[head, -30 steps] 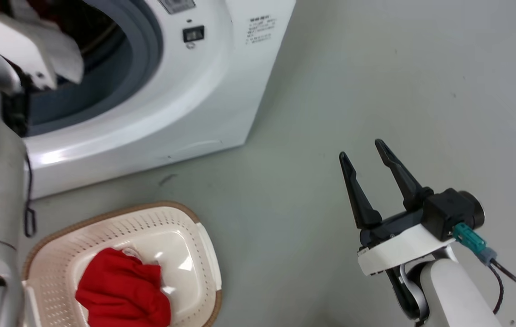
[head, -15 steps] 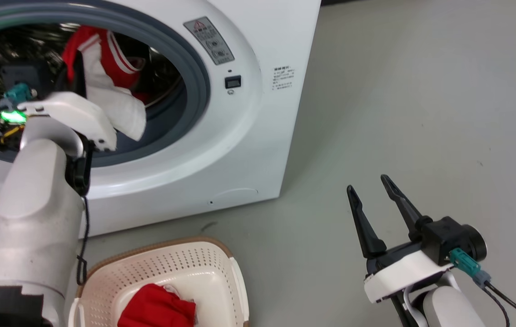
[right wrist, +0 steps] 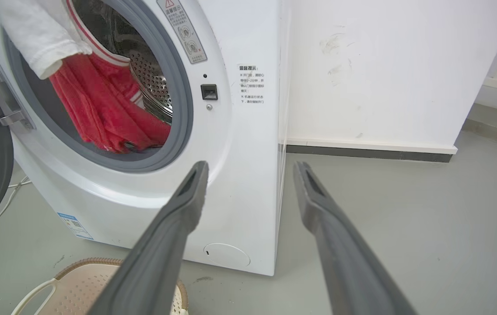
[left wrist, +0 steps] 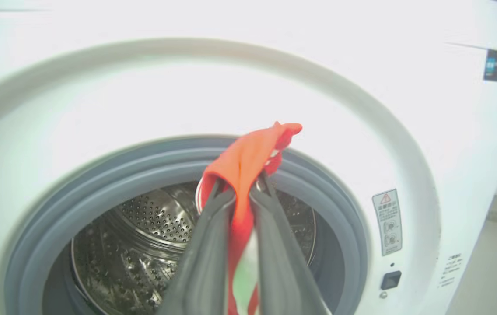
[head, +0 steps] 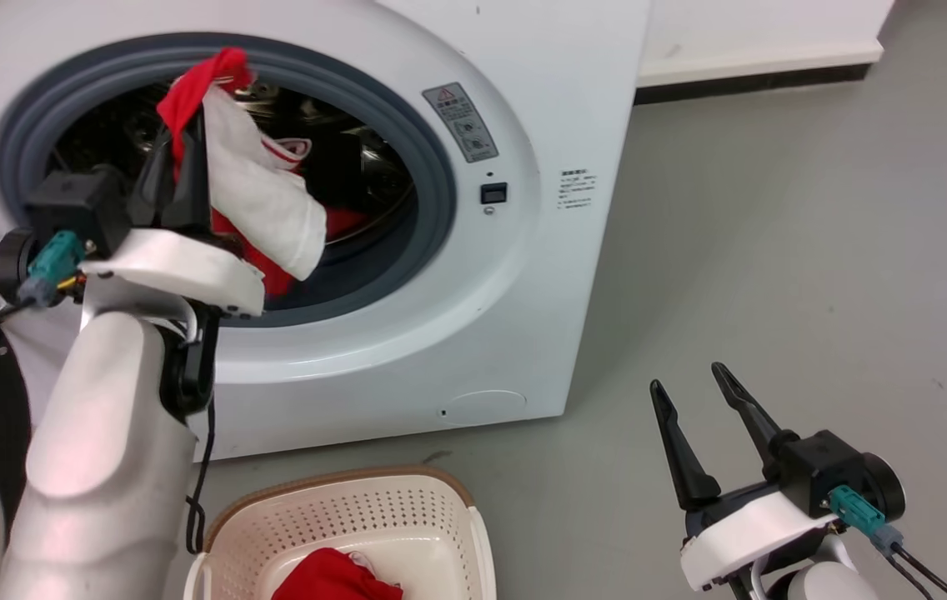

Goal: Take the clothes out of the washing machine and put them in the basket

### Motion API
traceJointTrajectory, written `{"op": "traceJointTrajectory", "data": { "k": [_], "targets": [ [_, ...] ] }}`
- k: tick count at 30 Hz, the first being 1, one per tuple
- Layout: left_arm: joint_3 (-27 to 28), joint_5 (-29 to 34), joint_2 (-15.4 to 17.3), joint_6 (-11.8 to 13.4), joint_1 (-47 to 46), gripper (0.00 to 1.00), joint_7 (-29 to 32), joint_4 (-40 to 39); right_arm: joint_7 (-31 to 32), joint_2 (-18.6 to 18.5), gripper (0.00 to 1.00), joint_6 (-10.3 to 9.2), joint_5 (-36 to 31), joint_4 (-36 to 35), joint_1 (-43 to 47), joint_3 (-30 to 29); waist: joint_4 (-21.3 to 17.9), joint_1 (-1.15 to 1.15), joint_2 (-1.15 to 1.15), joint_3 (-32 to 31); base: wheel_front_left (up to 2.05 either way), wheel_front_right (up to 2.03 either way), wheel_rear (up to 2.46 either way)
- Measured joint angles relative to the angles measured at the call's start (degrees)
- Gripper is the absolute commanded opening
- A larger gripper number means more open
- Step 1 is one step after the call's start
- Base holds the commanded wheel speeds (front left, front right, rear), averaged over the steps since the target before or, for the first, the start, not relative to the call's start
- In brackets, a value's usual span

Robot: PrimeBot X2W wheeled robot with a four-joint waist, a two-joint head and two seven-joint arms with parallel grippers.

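Compared with half a second ago, the left claw has lifted higher against the grey ring of the washing machine and seems to be drawn back from the drum. The head camera has also tilted up, so part of the shift is only the view. This claw is closed on a red and white garment, and red cloth hangs from it to the near lip of the ring. The right claw waits at the right above the floor, spread apart and holding nothing. The basket stands near us, below the porthole, with one red piece inside. We judge the garment is almost free, so the carry to the basket comes next.
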Motion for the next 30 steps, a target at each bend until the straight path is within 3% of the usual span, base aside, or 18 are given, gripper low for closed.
{"op": "traceJointTrajectory", "data": {
  "k": [12,17,21,25,30],
  "targets": [
    [-0.01,-0.08,-0.03,5.56,15.27,0.00,4.24,-33.10,1.72,-0.01,1.00,0.00,-0.88,-2.13,1.46,-0.67,3.83,0.00,0.00,-1.67,0.00,0.00,0.00],
    [-1.59,-0.54,-1.00,7.57,24.02,0.00,6.87,-40.91,2.13,-0.01,1.00,0.00,-0.97,-2.61,1.81,-0.51,4.61,0.01,0.00,-1.65,0.00,0.00,0.00],
    [-3.03,-1.77,-2.29,8.87,31.88,0.00,8.47,-39.84,2.29,0.00,1.00,0.00,-1.13,-3.19,1.95,-0.49,4.95,0.01,0.00,-1.08,0.00,0.00,0.00],
    [-4.63,-2.93,-4.13,9.54,37.47,0.00,7.93,-32.66,2.31,0.00,1.00,0.00,-1.14,-3.38,1.93,-0.40,5.28,0.01,0.00,0.12,0.00,0.00,0.00],
    [-6.75,-5.22,-7.14,7.05,38.77,0.00,5.21,-20.15,2.29,0.00,1.00,0.00,-1.36,-3.55,1.25,-0.20,5.80,0.01,0.00,2.31,0.00,0.00,0.00]
  ]
}}
